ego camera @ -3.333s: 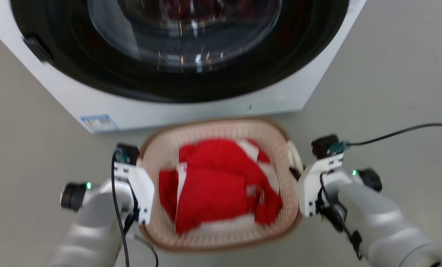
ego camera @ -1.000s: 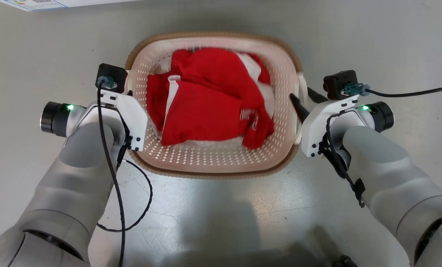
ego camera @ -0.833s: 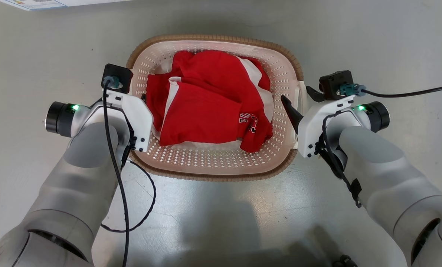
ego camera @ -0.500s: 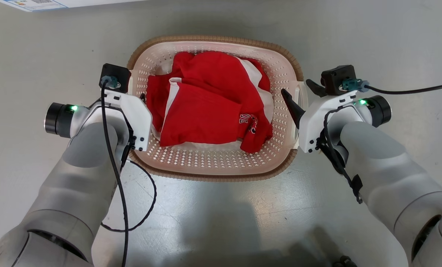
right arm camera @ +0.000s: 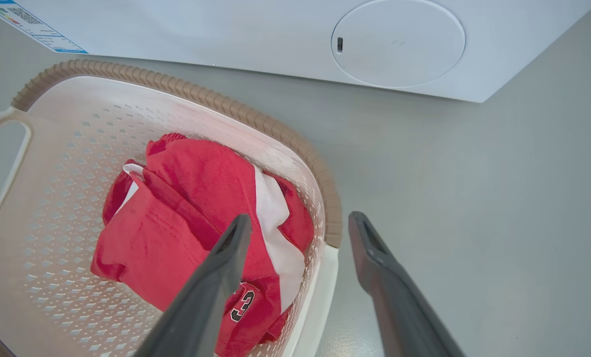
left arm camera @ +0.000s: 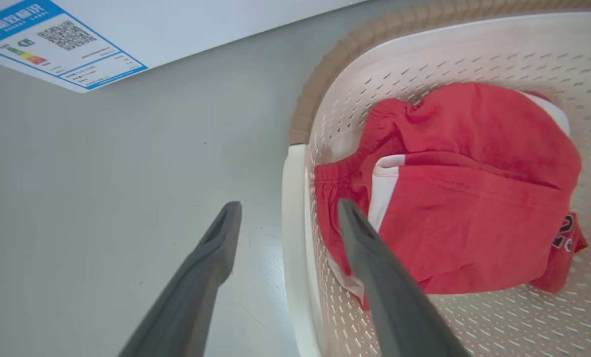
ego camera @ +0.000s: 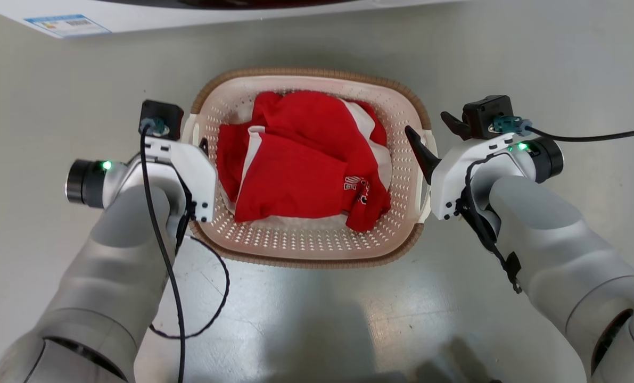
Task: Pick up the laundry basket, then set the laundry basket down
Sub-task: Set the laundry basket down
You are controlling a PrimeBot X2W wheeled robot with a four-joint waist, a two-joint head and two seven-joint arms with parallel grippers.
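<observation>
The laundry basket (ego camera: 306, 73), cream perforated plastic with a brown woven-look rim, stands on the grey floor holding red and white clothes (ego camera: 301, 165). My left gripper (ego camera: 195, 139) is at its left side; in the left wrist view it (left arm camera: 289, 204) stands open, one finger outside and one inside the white left handle (left arm camera: 294, 233), without touching it. My right gripper (ego camera: 436, 135) is open at the right side; in the right wrist view it (right arm camera: 300, 217) straddles the rim just above the right handle (right arm camera: 320, 282). The basket rim (right arm camera: 176, 87) curves away to the left there.
The white washing machine (ego camera: 136, 13) stands just beyond the basket, with a blue energy label (ego camera: 66, 24) and a round service cap (right arm camera: 398, 42). Black cables hang from both wrists (ego camera: 189, 298). Bare grey floor lies left, right and in front.
Both grippers have opened off the basket's handles, and the basket rests on the floor. The head camera has tilted, shifting the picture down and bringing the machine's base into view.
</observation>
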